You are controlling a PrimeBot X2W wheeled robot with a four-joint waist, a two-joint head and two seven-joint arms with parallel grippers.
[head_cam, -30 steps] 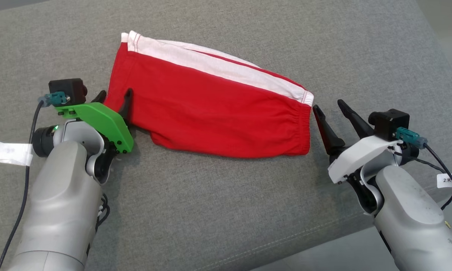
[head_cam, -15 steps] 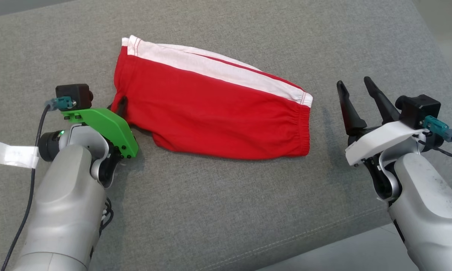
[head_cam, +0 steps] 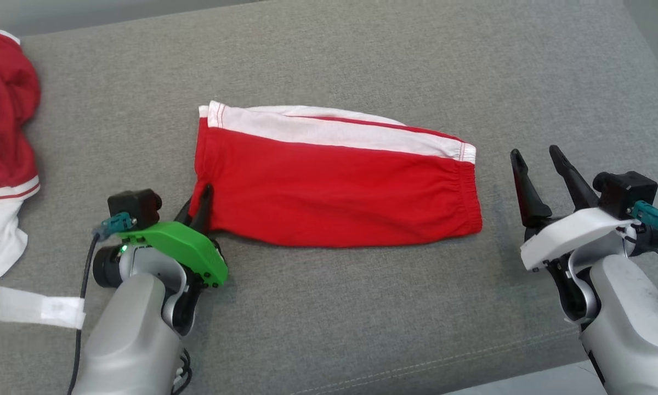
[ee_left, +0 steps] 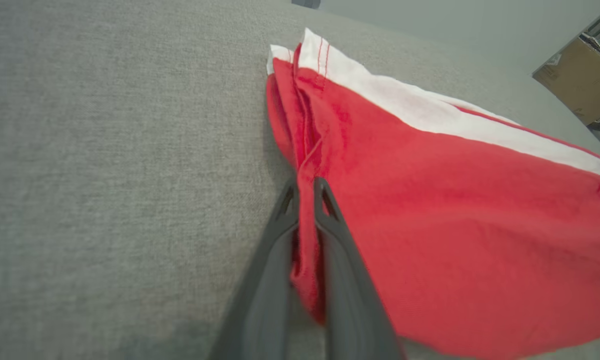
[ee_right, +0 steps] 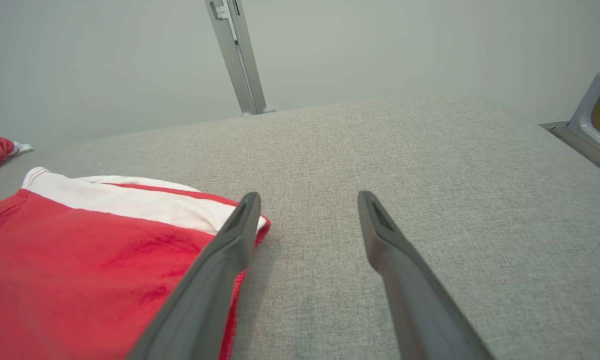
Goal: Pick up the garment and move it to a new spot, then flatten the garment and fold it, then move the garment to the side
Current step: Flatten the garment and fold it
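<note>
Red shorts [head_cam: 334, 186] with a white stripe lay flat mid-cushion [head_cam: 362, 307]. Left gripper [head_cam: 197, 206] was pinching the shorts' hem at their 8 o'clock corner. Right gripper [head_cam: 534, 152] sat at their 3 o'clock, fingers spread, near the waistband. Another red-white garment [head_cam: 3, 126] lay at the cushion's 9 o'clock edge.

Looks like a robot test lab, folks: a grey upholstered bench [head_cam: 329, 318], a bare pale wall [ee_right: 105, 60] with a metal post [ee_right: 235, 55] at twelve o'clock, and a cardboard box [ee_left: 575, 85] at two.
</note>
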